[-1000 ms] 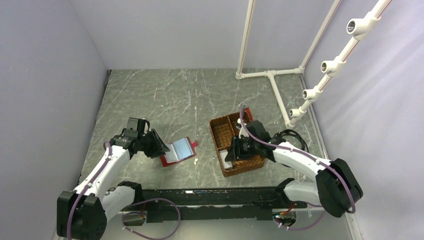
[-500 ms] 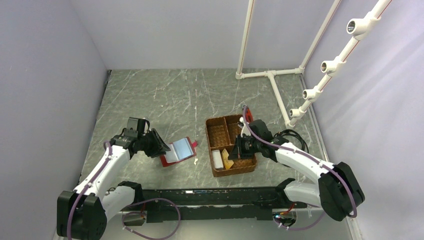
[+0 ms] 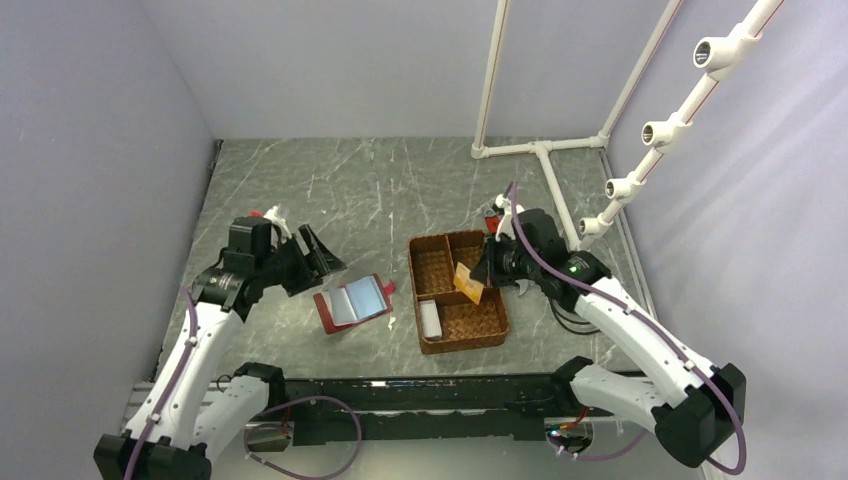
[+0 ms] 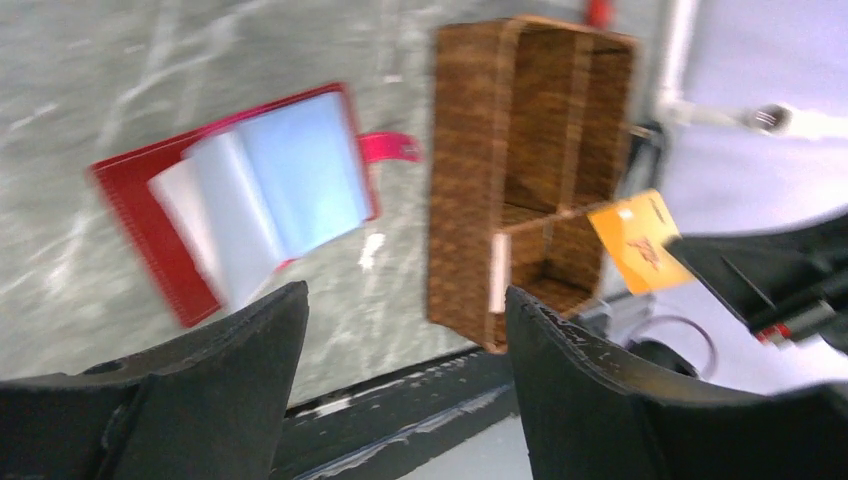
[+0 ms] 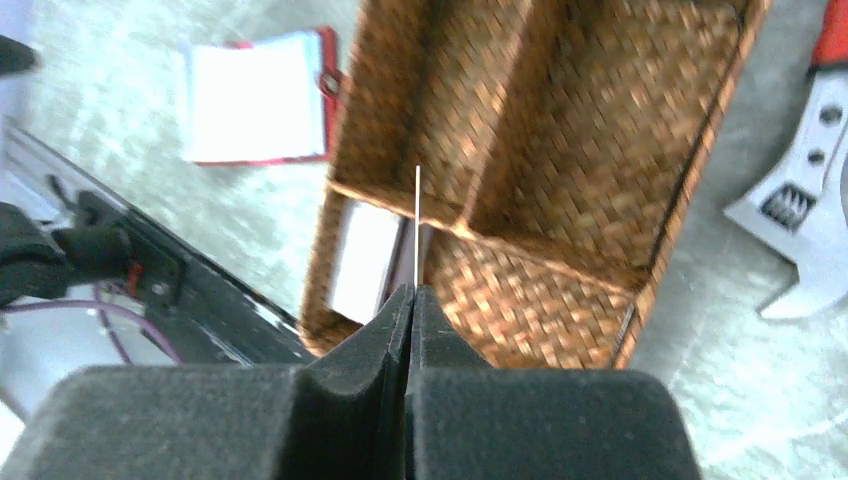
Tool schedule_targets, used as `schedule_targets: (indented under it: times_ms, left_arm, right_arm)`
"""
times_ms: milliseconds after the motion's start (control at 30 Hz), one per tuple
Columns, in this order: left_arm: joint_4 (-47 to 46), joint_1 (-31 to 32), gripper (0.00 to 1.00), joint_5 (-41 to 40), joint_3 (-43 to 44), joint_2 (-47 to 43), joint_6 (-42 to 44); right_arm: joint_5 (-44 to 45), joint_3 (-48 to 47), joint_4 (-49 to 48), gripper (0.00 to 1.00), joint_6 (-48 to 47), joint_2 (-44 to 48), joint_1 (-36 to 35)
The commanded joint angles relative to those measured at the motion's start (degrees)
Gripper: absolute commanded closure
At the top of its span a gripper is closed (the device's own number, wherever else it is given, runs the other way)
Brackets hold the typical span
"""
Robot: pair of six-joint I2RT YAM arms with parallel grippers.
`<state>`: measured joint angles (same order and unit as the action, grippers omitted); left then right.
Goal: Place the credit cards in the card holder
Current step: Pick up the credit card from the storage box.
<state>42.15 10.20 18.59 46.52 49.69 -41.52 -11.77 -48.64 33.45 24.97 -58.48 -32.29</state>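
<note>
I logged: right pincer (image 5: 412, 295) clamped on a tan-orange credit card (image 3: 465, 283), held over the woven basket (image 3: 412, 290), white card (image 3: 431, 319) in a compartment below that pincer, left pincer (image 4: 400, 300) spread wide, red card holder (image 4: 240, 195) open on the counter (image 3: 350, 190) just ahead of it.

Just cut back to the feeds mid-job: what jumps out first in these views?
An orange card, pinched by one edge in the shut right claw, hangs over the brown basket at mid-table. Left of the basket the red wallet lies open, the open left claw hovering off its left side. A white card lies in the basket's near left compartment.
</note>
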Motion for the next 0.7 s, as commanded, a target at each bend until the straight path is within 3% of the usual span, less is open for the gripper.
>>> schedule_targets:
  times_ms: [0, 100, 200, 333, 467, 667]
  left_arm:
    - [-16.5, 0.1, 0.22, 19.3, -3.0, -2.1, -3.1]
    - [-35.1, 0.4, 0.22, 27.3, -8.8, -3.4, -12.9]
    - [-49.6, 1.2, 0.21, 28.3, -12.8, -5.1, -20.6]
    - [-56.1, 2.0, 0.21, 25.4, -15.7, -6.2, -25.6]
    - [-63.0, 2.4, 0.22, 23.2, -19.0, -6.7, -30.1]
    - [-60.5, 2.6, 0.22, 19.8, -19.4, -10.3, -29.9]
  right_arm:
    - [-3.9, -3.0, -6.3, 1.0, 5.2, 1.8, -0.5]
    - [-10.8, 0.9, -19.4, 1.0, 14.7, 1.2, -0.6]
    - [-12.5, 6.9, -38.2, 1.0, 25.3, 1.5, -1.5]
    - [-7.7, 7.3, -53.3, 1.0, 32.3, -1.1, -5.9]
    - [-3.1, 4.8, -60.9, 1.0, 34.2, -6.0, -11.2]
    - [1.9, 3.9, -70.3, 1.0, 37.9, -11.3, -14.4]
